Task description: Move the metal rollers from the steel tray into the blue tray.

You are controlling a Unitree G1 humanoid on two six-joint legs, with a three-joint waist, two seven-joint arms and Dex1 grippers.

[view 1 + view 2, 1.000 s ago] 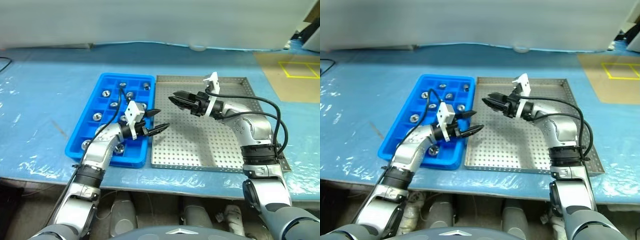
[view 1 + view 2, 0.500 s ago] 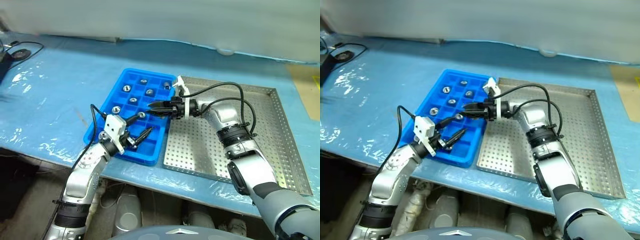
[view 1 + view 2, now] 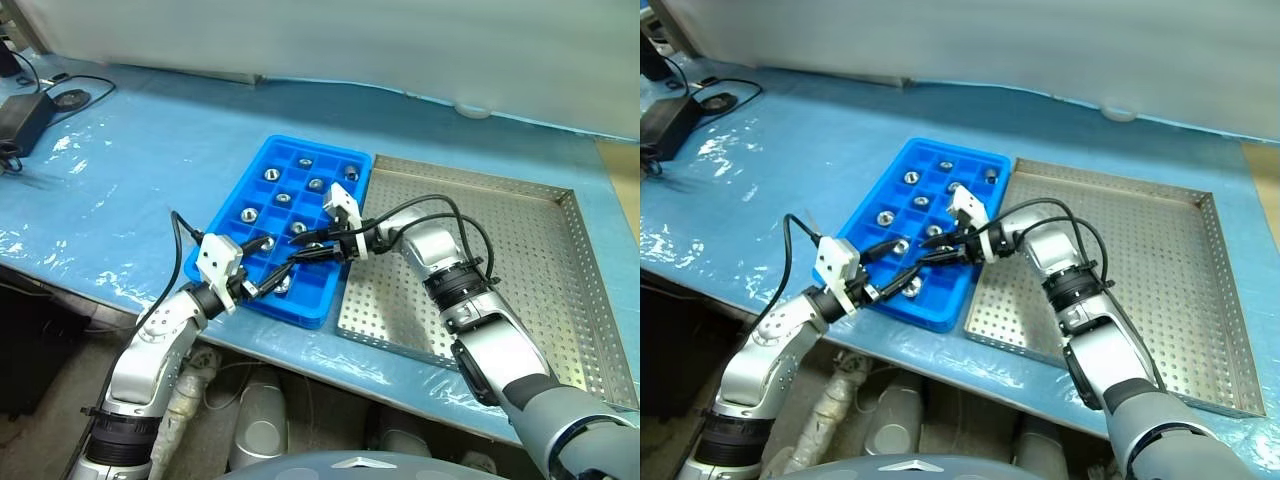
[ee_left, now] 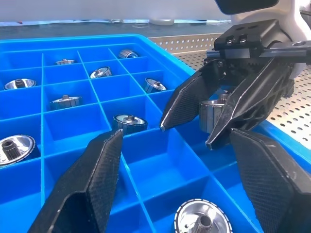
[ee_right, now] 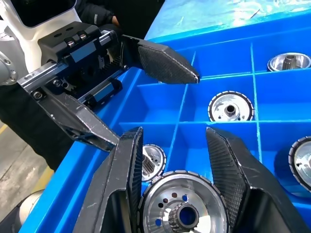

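Bright steel roller (image 5: 181, 212), ribbed at the rim and bored through the centre, sits clamped between the two fingers of the right gripper (image 5: 175, 160), which are drawn in on its sides. The grip sits across the rim, presumably so the piece can be dropped flat into a cell. In the right eye view that gripper (image 3: 940, 250) hangs over the blue tray (image 3: 855, 225) near its 5 o'clock corner, above compartments that look unfilled, and the placing judged to be in hand is not yet done.

Other metal rollers (image 3: 271, 174) already lie one to a compartment, most toward the tray's 12 o'clock end and a few nearer the robot.

The left gripper (image 3: 268, 283) stands at the tray's 6 o'clock edge with its fingers (image 4: 92, 179) well apart and nothing between them, pointing toward the right gripper. Judgement: it is parked out of the way, though the tips of the two grippers come close and could clash.

At 3 o'clock of the blue tray, touching or just beside it, lies the steel tray (image 3: 520, 250); no roller can be made out on its perforated floor.
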